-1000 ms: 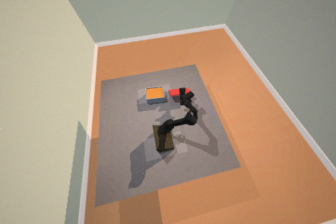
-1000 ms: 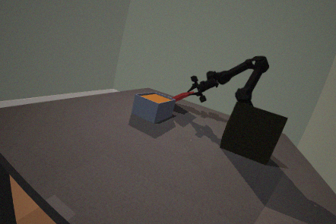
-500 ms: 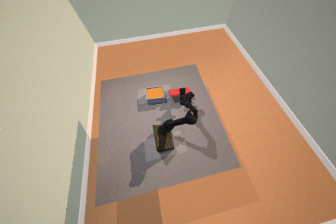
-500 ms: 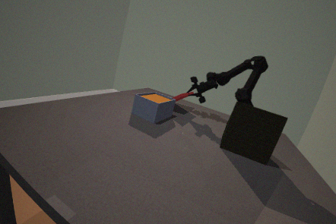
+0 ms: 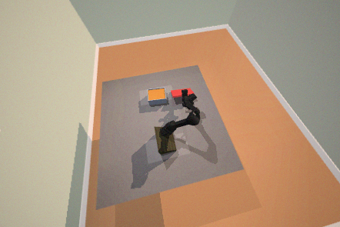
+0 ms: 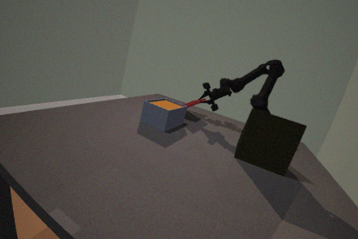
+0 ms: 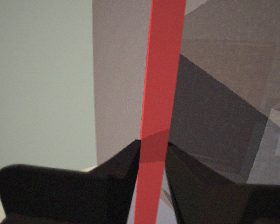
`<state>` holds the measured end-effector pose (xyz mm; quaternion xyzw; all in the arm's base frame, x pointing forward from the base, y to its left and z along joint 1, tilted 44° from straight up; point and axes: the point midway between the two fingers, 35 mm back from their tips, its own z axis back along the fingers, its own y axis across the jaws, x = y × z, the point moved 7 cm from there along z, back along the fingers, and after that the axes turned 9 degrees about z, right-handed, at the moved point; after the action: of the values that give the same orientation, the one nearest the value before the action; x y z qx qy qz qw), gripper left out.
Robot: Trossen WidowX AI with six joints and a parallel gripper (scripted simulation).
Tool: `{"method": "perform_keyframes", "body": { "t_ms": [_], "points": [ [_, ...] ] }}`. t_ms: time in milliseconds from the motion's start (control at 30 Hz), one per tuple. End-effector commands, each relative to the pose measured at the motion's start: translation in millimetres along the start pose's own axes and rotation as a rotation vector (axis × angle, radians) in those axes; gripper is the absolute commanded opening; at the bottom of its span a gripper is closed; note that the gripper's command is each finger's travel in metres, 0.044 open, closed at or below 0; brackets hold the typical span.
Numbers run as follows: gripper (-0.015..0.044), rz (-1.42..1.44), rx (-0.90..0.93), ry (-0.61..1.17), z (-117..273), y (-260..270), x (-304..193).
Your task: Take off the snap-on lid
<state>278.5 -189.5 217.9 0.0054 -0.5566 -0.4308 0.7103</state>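
Observation:
The storage box [image 5: 158, 102] [image 6: 155, 117] is blue-grey and stands upright on the table [image 5: 127, 133] [image 6: 121, 164]. Its top is uncovered and shows orange inside. The red lid [image 5: 176, 93] [image 6: 193, 103] [image 7: 164, 75] is off the box, beside it on the right in the top view. My gripper [image 5: 185, 91] [image 6: 208, 100] [image 7: 152, 146] is shut on the lid's edge. The lid is raised above the table, its far end sloping down a little in the exterior view. In the wrist view it shows edge-on as a narrow red strip between the fingers. Its underside is hidden.
The arm stands on a dark block [image 5: 171, 147] [image 6: 269, 144], nearer the front than the box in the top view. The box is close to the held lid's left side there. Shadows of the arm and lid fall across the table.

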Motion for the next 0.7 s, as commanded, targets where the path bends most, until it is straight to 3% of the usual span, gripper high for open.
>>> {"method": "perform_keyframes", "body": {
  "t_ms": [0,667],
  "points": [
    [0.0000,-0.005,-0.029,0.008,-5,-10,-4],
    [0.0000,-0.005,-0.029,0.008,-14,-22,-6]
  ]
}}
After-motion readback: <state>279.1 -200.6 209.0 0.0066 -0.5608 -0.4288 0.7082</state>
